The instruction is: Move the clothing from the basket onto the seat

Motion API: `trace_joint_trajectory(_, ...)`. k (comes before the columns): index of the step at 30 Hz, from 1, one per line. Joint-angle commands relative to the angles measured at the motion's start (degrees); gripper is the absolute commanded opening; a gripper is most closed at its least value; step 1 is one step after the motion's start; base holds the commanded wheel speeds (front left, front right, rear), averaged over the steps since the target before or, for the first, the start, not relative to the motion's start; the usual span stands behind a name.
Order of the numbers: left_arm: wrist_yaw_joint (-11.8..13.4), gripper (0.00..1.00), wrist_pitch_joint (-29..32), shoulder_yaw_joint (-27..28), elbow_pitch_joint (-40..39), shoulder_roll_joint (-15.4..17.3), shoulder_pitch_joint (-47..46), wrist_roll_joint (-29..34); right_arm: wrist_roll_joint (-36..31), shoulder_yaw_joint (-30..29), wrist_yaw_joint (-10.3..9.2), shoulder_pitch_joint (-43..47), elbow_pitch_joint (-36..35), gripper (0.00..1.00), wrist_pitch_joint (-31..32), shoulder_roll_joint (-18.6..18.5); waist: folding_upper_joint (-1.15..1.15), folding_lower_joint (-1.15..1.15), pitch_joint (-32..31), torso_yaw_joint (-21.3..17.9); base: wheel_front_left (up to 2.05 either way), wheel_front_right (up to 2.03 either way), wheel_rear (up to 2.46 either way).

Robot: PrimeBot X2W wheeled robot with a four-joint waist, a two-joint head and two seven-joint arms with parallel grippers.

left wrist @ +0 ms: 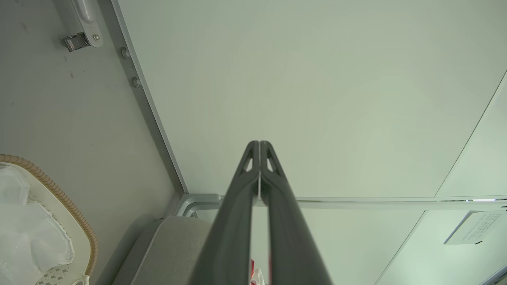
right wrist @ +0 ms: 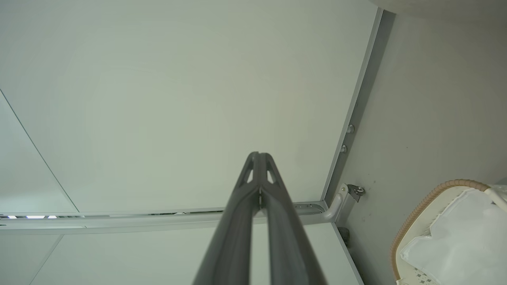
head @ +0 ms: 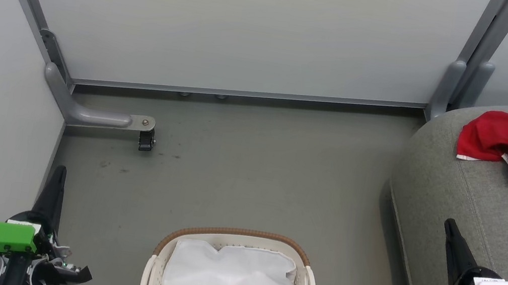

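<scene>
Left wrist view: left gripper (left wrist: 259, 144) closed, empty; a notice (left wrist: 473, 227) (print illegible) hangs to its lower right; right gripper (right wrist: 258, 155) likewise.

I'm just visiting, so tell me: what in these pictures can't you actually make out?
Basket: head view, bottom edge cuts off its near half; the white liner covers the inside, so anything beneath is hidden.
Clothing: head view, right edge cuts it off on the seat.
Paper notice: left wrist view, print too small to read.
</scene>
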Motion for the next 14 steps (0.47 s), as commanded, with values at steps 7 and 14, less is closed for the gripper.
trace_joint_trajectory(7,-0.29,0.0,0.17,0.12,-0.11,0.21,-0.61,-0.18,0.2,-0.1,0.0,-0.46,-0.23,0.0,0.06,-0.34,0.0,0.0,0.0,0.0,0.0,0.0,0.0)
trace_joint_trajectory(14,-0.29,0.0,0.17,0.11,-0.11,0.21,-0.61,-0.18,0.2,-0.1,0.0,-0.46,-0.23,0.0,0.06,-0.34,0.0,0.0,0.0,0.0,0.0,0.0,0.0)
